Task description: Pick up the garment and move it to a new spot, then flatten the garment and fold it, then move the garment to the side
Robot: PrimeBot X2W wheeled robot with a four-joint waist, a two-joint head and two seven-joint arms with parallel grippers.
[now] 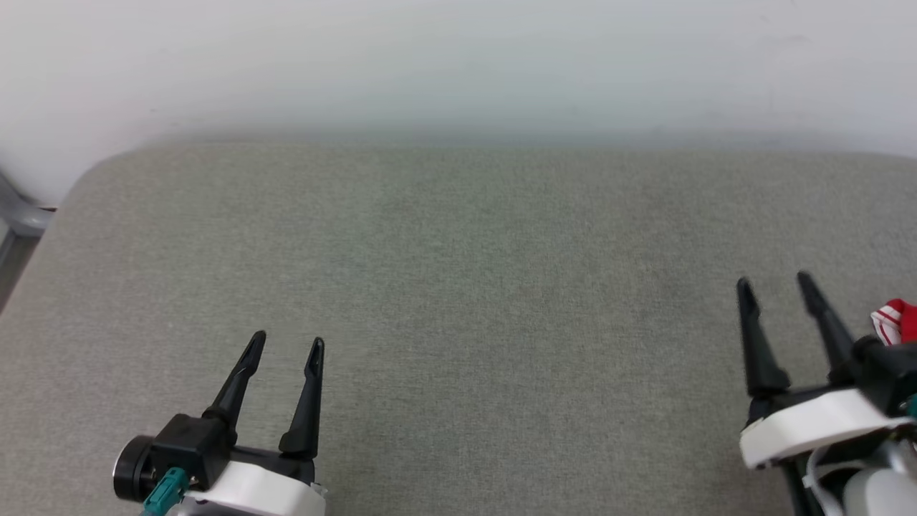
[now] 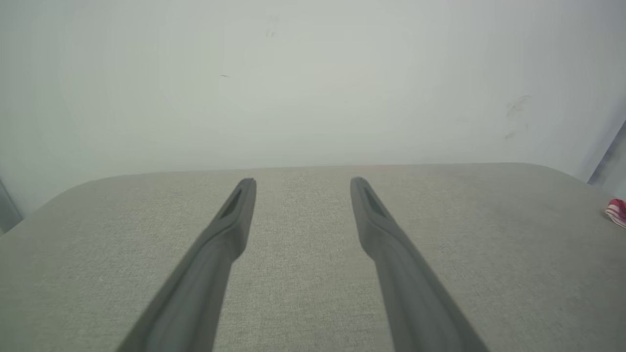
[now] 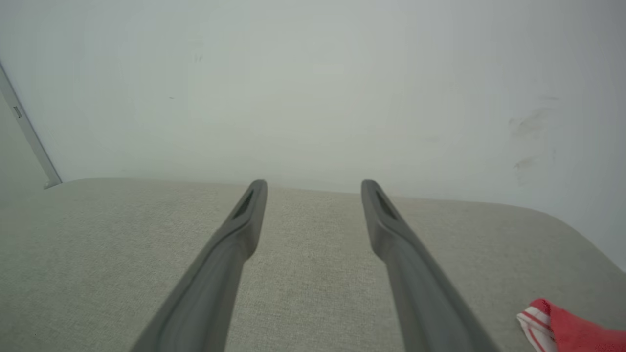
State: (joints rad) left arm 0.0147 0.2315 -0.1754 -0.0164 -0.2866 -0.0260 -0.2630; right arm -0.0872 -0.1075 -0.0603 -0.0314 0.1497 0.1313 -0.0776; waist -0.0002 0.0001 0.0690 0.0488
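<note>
With left gripper (image 1: 288,339) and right gripper (image 1: 773,279) spread, I judged the soft garment (image 1: 905,317) at the worktop's (image 1: 458,287) right edge best pinched by its trim (image 1: 887,326).

Soft, even, bright light; barely any shadow beneath the left gripper (image 1: 288,339); the right gripper (image 1: 773,279) looks slightly blurred, the wall (image 1: 458,64) beyond hazy.

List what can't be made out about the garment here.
- Head view: garment cut off by the right edge, partly behind the right pincer's wrist; print and shape unseen.
- Left wrist view: tiny striped scrap at the right edge.
- Right wrist view: cut off at the bottom-right corner.
</note>
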